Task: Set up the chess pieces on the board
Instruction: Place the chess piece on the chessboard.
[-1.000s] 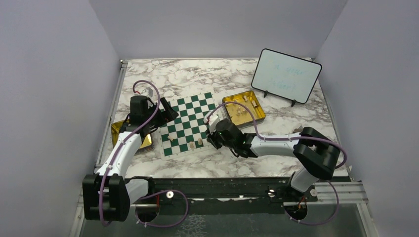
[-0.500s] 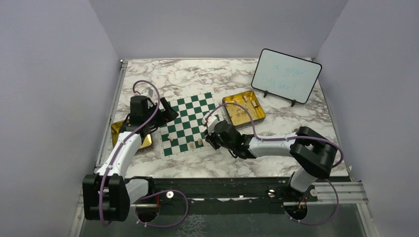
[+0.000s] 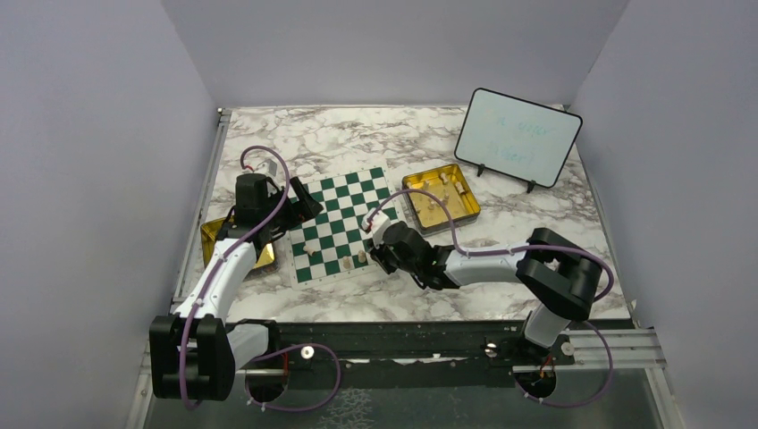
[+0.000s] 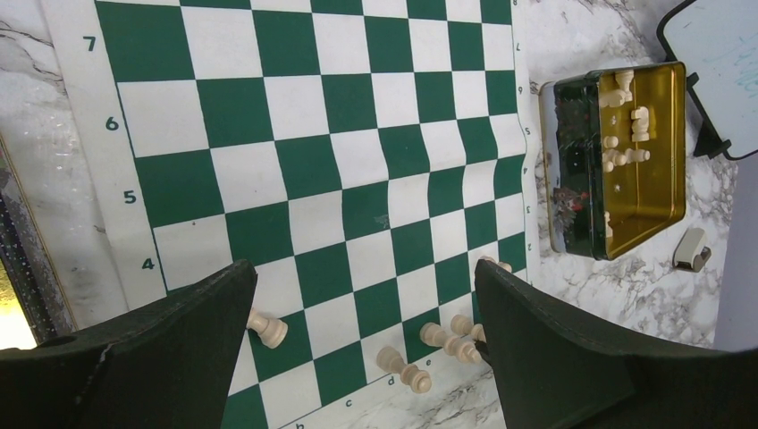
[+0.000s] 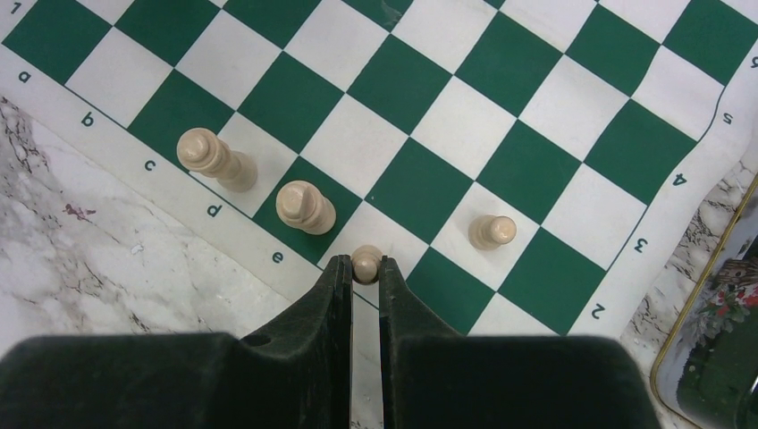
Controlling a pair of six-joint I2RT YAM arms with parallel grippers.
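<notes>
Top external view shows the board (image 3: 342, 213) lying flat on the marble table (image 3: 357, 134), between the two arms. The right gripper (image 5: 365, 266) is low over the near edge of the board. Its two fingers are squeezed on one small cream piece (image 5: 366, 261), held right at their tips over a white square next to the letter e. Just beside it, a tall piece (image 5: 302, 206) stands on a green square and another tall piece (image 5: 207, 154) stands on a white one. A little pawn (image 5: 492, 231) stands on a white square on the other side. The left gripper (image 4: 365, 281) hangs over the left part of the board with its fingers spread wide and nothing between them. A gold tin (image 4: 666, 188) with more cream pieces in it sits on the table just past the board's right edge.
</notes>
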